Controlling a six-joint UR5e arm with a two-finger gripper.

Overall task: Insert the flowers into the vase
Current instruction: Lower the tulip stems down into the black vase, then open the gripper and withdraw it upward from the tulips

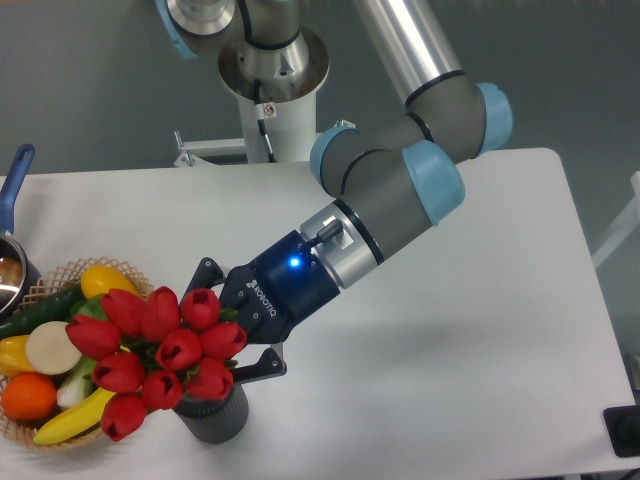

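The flowers (160,352), a tight bunch of red tulip heads, are held tilted to the left in my gripper above the dark ribbed vase (215,415) at the table's front left. They hide the vase's rim and their own stems. My gripper (232,320) reaches in from the upper right, right behind the bunch. Its jaws are closed on the bunch. The fingertips are partly hidden behind the flower heads.
A woven basket (60,272) with vegetables and fruit stands right beside the flowers at the left edge. A pot with a blue handle (14,180) is at the far left. The robot's base (270,90) stands at the back.
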